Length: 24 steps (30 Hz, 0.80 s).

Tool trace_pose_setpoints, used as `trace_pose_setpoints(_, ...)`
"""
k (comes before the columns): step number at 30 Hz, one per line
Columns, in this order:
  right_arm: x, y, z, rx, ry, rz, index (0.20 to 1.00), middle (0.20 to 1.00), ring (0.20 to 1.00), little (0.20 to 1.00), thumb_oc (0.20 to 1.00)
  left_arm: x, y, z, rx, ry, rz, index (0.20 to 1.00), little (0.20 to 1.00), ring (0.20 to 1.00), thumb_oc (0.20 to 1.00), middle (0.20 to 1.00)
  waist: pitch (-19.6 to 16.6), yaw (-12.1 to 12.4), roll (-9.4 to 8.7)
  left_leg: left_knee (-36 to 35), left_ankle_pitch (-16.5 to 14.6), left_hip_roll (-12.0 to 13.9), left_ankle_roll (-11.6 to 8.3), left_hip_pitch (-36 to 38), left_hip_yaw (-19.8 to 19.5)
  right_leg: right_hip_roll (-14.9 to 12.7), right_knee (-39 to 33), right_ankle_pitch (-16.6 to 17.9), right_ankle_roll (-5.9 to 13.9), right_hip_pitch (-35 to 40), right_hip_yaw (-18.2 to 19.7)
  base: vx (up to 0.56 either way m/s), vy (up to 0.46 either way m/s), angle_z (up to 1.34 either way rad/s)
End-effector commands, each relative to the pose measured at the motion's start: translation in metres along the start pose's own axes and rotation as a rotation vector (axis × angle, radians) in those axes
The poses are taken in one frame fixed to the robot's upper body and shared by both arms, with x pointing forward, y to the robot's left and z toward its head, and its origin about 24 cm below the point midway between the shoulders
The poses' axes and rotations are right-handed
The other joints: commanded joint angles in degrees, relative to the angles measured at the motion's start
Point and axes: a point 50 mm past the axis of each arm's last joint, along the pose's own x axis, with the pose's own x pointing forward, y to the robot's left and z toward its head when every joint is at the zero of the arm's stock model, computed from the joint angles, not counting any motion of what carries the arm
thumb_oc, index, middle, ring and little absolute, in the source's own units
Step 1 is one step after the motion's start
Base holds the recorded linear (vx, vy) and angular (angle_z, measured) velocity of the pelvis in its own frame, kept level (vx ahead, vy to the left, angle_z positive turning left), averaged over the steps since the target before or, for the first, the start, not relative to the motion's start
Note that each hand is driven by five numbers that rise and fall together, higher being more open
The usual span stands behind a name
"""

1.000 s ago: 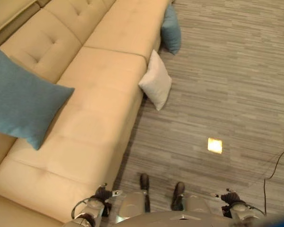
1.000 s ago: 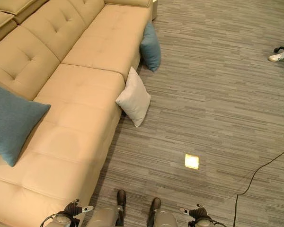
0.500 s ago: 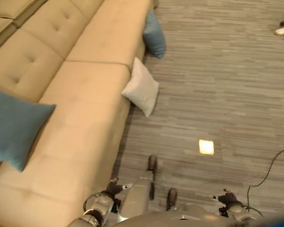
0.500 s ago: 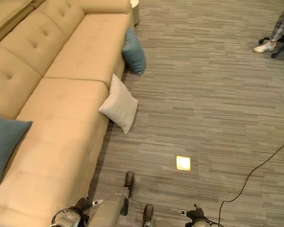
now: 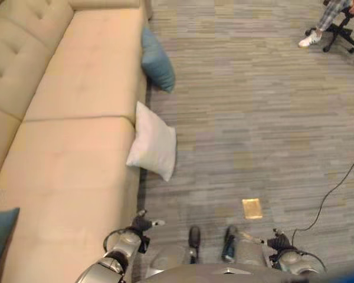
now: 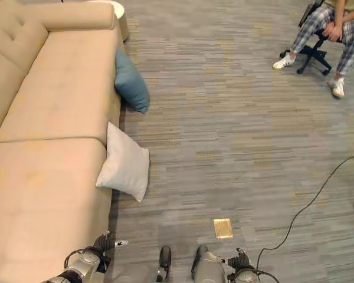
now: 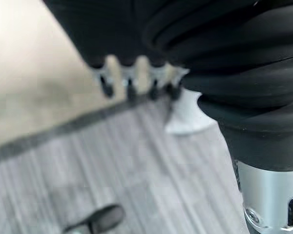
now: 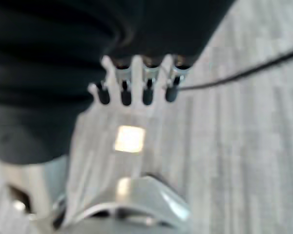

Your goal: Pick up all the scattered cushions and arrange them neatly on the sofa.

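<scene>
Left eye view showed a white cushion [image 5: 153,149] and blue cushion [image 5: 157,59] leaning against the sofa [image 5: 76,118] front edge; my left hand [image 5: 140,224] and right hand [image 5: 278,241] hung relaxed, empty.

Lounge-like room — long beige sofa [image 6: 41,118], grey carpet floor [image 6: 224,135], seated person [image 6: 330,26].
</scene>
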Motion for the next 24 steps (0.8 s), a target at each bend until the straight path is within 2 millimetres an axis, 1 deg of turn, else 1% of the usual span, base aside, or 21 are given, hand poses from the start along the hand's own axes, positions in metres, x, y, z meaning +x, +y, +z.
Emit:
trace_pose_setpoints(1,0.001,-0.019,-0.010,-0.026,0.011,-0.042,1.000,1.000,1.000,1.000,1.000,-0.003,-0.010,-0.006,-0.006,0.013,-0.015,1.000,1.000,1.000,1.000,1.000,2.32,-1.76,-0.34,3.78,-4.34,2.82,-2.55,-0.92,-4.62,2.18,-6.39,10.85,0.67,1.51,4.49,0.41,-0.217,0.52)
trace_pose_setpoints(3,0.000,-0.016,-0.014,-0.039,0.023,-0.036,1.000,1.000,1.000,1.000,1.000,-0.003,-0.014,-0.009,0.000,0.022,-0.019,1.000,1.000,1.000,1.000,1.000,1.70,-2.05,-1.00,3.95,-6.28,2.43,-2.80,0.89,-5.32,1.60,-7.34,12.15,0.38,3.06,4.84,0.34,-0.196,0.70)
trace_pose_setpoints(4,0.000,-0.017,-0.017,-0.039,0.032,-0.041,1.000,1.000,1.000,1.000,1.000,-0.004,-0.017,-0.012,0.002,0.033,-0.026,1.000,1.000,1.000,1.000,1.000,1.16,-2.09,-1.09,4.42,-7.19,3.01,-3.32,1.94,-5.75,1.48,-6.68,12.17,-0.11,3.71,4.60,0.35,-0.236,0.62)
trace_pose_setpoints(5,0.000,-0.017,-0.018,-0.034,0.036,-0.041,1.000,1.000,1.000,1.000,1.000,-0.005,-0.019,-0.012,-0.006,0.035,-0.031,1.000,1.000,1.000,1.000,1.000,0.84,-2.11,-1.00,5.28,-7.82,3.75,-3.77,2.33,-6.16,1.60,-6.07,11.81,-0.48,4.44,4.50,0.25,-0.180,0.39)
trace_pose_setpoints(6,0.000,-0.018,-0.018,-0.034,0.037,-0.041,1.000,1.000,1.000,1.000,1.000,-0.005,-0.019,-0.012,-0.006,0.035,-0.031,1.000,1.000,1.000,1.000,1.000,0.87,-2.18,-0.93,5.37,-7.92,3.80,-3.79,2.34,-6.24,1.63,-6.06,11.76,-0.49,4.53,4.40,0.23,-0.180,0.68)
trace_pose_setpoints(8,0.000,-0.020,-0.020,-0.023,0.043,-0.045,1.000,1.000,1.000,1.000,1.000,-0.005,-0.021,-0.013,-0.014,0.035,-0.042,1.000,1.000,1.000,1.000,1.000,0.46,-2.03,-0.88,9.89,-8.84,4.88,-5.28,1.62,-6.28,1.78,-5.34,10.28,-1.56,6.58,3.56,0.22,-0.212,0.95)
trace_pose_setpoints(9,0.001,-0.023,-0.017,-0.006,0.033,-0.054,1.000,1.000,1.000,1.000,1.000,-0.005,-0.022,-0.010,-0.008,0.030,-0.049,1.000,1.000,1.000,1.000,1.000,0.84,-1.92,-0.94,15.99,-6.81,5.65,-6.43,-1.07,-6.02,2.07,-5.01,9.16,-2.65,7.85,3.38,0.21,-0.378,0.63)
trace_pose_setpoints(10,0.002,-0.030,-0.012,0.017,0.017,-0.071,1.000,1.000,1.000,1.000,1.000,-0.003,-0.020,-0.001,-0.007,-0.006,-0.056,1.000,1.000,1.000,1.000,1.000,2.76,-0.95,-1.67,30.36,-1.94,6.21,-6.54,-9.00,-3.78,2.53,-5.20,7.39,-4.92,10.77,2.76,0.17,-0.366,0.34)
trace_pose_setpoints(11,0.003,-0.032,-0.010,0.021,0.015,-0.078,1.000,1.000,1.000,1.000,1.000,-0.003,-0.019,0.001,-0.007,-0.017,-0.059,1.000,1.000,1.000,1.000,1.000,3.05,-0.49,-1.84,32.88,-1.59,6.63,-6.22,-10.67,-3.18,2.76,-5.60,6.73,-5.36,11.86,2.44,0.11,-0.269,0.33)
trace_pose_setpoints(12,0.003,-0.032,-0.010,0.021,0.015,-0.078,1.000,1.000,1.000,1.000,1.000,-0.003,-0.019,0.001,-0.007,-0.017,-0.059,1.000,1.000,1.000,1.000,1.000,3.05,-0.51,-1.75,33.15,-1.72,6.71,-6.23,-10.83,-3.24,2.84,-5.60,6.74,-5.37,11.84,2.38,0.10,-0.121,0.29)
trace_pose_setpoints(13,0.003,-0.034,-0.011,0.018,0.017,-0.082,1.000,1.000,1.000,1.000,1.000,-0.003,-0.020,0.002,-0.006,-0.020,-0.062,1.000,1.000,1.000,1.000,1.000,3.08,-0.29,-1.75,32.68,-2.13,7.11,-5.93,-11.67,-2.07,3.07,-6.15,6.09,-5.68,12.92,1.79,0.15,-0.116,0.11)
trace_pose_setpoints(16,0.003,-0.034,-0.008,0.029,0.007,-0.087,1.000,1.000,1.000,1.000,1.000,-0.003,-0.023,0.002,0.019,-0.016,-0.072,1.000,1.000,1.000,1.000,1.000,2.17,0.19,-1.84,25.34,-5.16,5.99,-4.91,-12.75,0.21,3.80,-7.43,4.56,-5.21,15.13,1.21,0.23,-0.102,0.14)
trace_pose_setpoints(18,0.002,-0.033,-0.013,0.032,0.019,-0.086,1.000,1.000,1.000,1.000,1.000,-0.004,-0.025,0.001,0.037,-0.016,-0.080,1.000,1.000,1.000,1.000,1.000,1.60,0.38,-1.23,18.90,-2.91,5.81,-4.79,-13.82,2.82,4.93,-7.77,3.29,-5.30,16.63,0.08,0.22,-0.058,0.34)
trace_pose_setpoints(19,0.002,-0.032,-0.014,0.034,0.020,-0.082,1.000,1.000,1.000,1.000,1.000,-0.004,-0.025,-0.001,0.042,-0.013,-0.080,1.000,1.000,1.000,1.000,1.000,1.34,0.40,-1.04,16.93,-2.21,6.06,-4.68,-13.37,4.59,5.35,-7.75,2.61,-5.28,17.43,-0.19,0.20,-0.048,0.34)
trace_pose_setpoints(20,0.002,-0.031,-0.013,0.039,0.020,-0.079,1.000,1.000,1.000,1.000,1.000,-0.004,-0.023,-0.001,0.041,-0.012,-0.072,1.000,1.000,1.000,1.000,1.000,1.26,0.36,-1.17,17.30,-1.29,6.40,-4.92,-14.05,6.16,5.38,-7.65,2.00,-5.30,17.96,-0.41,0.24,0.022,0.43)
trace_pose_setpoints(21,0.001,-0.025,-0.015,0.019,0.026,-0.062,1.000,1.000,1.000,1.000,1.000,-0.005,-0.024,-0.004,0.031,-0.003,-0.071,1.000,1.000,1.000,1.000,1.000,1.08,0.72,-0.73,16.50,-1.75,6.03,-4.65,-12.85,5.75,5.64,-5.63,0.85,-5.28,18.15,-0.13,0.25,0.068,0.24)
trace_pose_setpoints(23,0.000,-0.023,-0.016,0.007,0.026,-0.053,1.000,1.000,1.000,1.000,1.000,-0.005,-0.023,-0.008,0.016,0.012,-0.065,1.000,1.000,1.000,1.000,1.000,-0.23,0.74,-0.32,12.00,-2.28,5.16,-3.74,-9.65,4.28,5.26,-3.43,0.52,-4.64,17.96,-0.79,0.20,0.068,-0.14)
trace_pose_setpoints(24,0.000,-0.023,-0.017,0.007,0.026,-0.053,1.000,1.000,1.000,1.000,1.000,-0.005,-0.023,-0.008,0.016,0.012,-0.065,1.000,1.000,1.000,1.000,1.000,-0.16,0.71,-0.36,11.79,-2.20,5.09,-3.72,-9.46,4.26,5.20,-3.38,0.46,-4.61,18.05,-0.81,0.12,0.054,-0.42)
